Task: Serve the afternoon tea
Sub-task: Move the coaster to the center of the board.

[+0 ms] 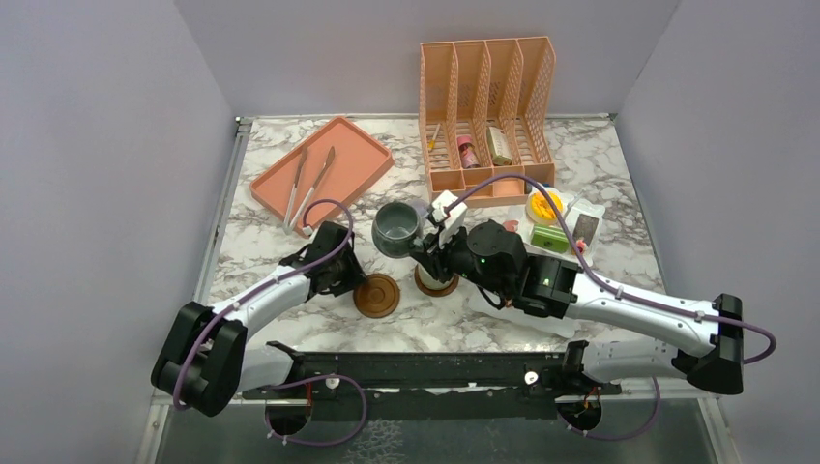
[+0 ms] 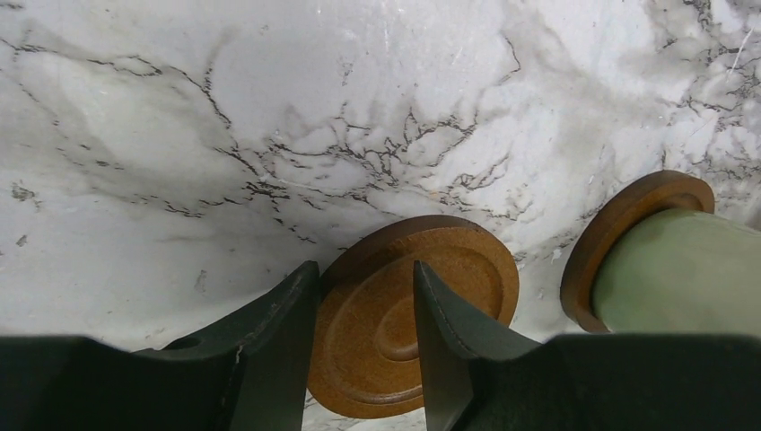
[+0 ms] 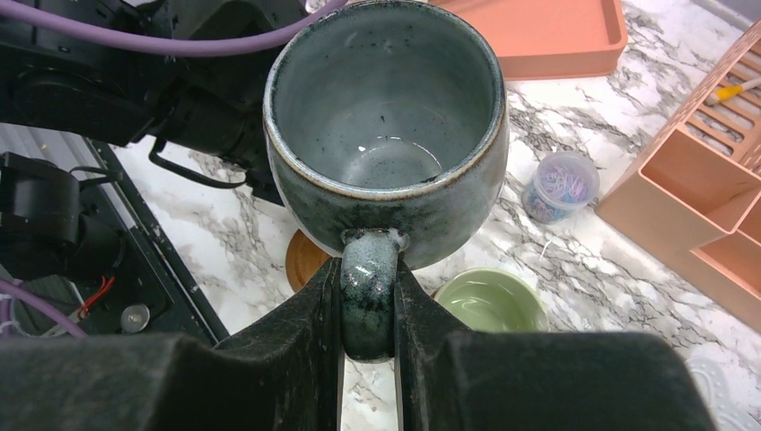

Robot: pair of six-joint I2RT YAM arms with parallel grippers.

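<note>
**First:** Dark fingers of the right gripper (image 3: pixel 368 301) fill the closest view. What is held in them?

**Second:** The handle of the grey-blue glazed ceramic mug (image 3: pixel 386 117) is pinched tight between them. The mug is carried upright, lifted clear of the marble worktop (image 1: pixel 464 329), about midway between the near and far edges. Just beside it, the pale green ceramic mug (image 3: pixel 492 301) is already seated on one round brown wooden coaster (image 2: pixel 628 202).

**First:** Where is the lifted mug meant to be set?

**Second:** The second round brown coaster (image 1: pixel 376 295) is judged to be the target. It lies bare toward the near edge, left of centre. The left gripper (image 2: pixel 366 287) is down at its rim with jaws partly closed. Whether the coaster is touched cannot be told.

**First:** How is the placing done well?

**Second:** The mug should be kept level, brought over the coaster's recessed centre and lowered straight down. The handle should be let go only once the base is felt to sit flat. The left arm's fingers are best drawn aside first, or the coaster may be nudged. The pale green mug should be given room on the way.
</note>
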